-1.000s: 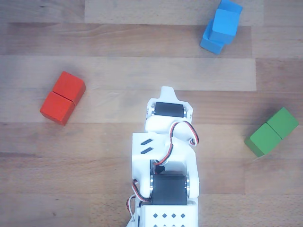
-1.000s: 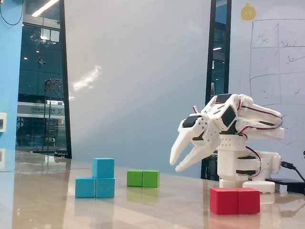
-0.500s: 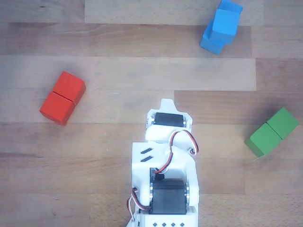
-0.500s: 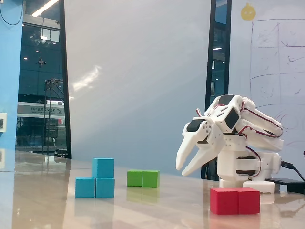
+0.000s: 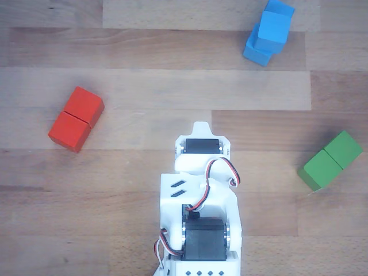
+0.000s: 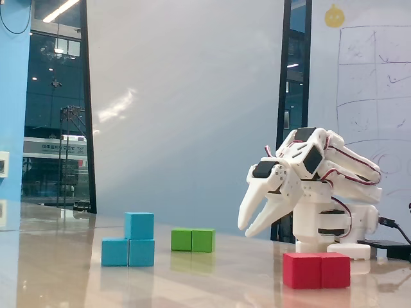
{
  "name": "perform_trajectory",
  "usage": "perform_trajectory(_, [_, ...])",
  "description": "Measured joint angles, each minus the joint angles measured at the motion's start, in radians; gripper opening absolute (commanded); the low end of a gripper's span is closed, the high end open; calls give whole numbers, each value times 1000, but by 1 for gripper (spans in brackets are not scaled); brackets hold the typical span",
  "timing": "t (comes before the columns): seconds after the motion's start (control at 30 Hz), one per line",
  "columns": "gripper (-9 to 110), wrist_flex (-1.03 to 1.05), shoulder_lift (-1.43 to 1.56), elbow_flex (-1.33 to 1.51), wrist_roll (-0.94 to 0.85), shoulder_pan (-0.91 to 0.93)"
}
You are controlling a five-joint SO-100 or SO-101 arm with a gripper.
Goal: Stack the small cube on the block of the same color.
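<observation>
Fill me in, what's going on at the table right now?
The small cube already sits on the right half of the blue block, as the fixed view shows. The end effector is open and empty, held in the air near the arm's base, well clear of the stack. The red block and green block lie apart on the table, with nothing on them.

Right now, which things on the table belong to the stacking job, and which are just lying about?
Job: small blue cube, sitting on the blue block; end effector, open and empty.
Lying about: red block, green block.
</observation>
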Motion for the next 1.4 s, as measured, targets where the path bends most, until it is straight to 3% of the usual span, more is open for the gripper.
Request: perform_trajectory(1.4, [5,3,0,0,-17,0])
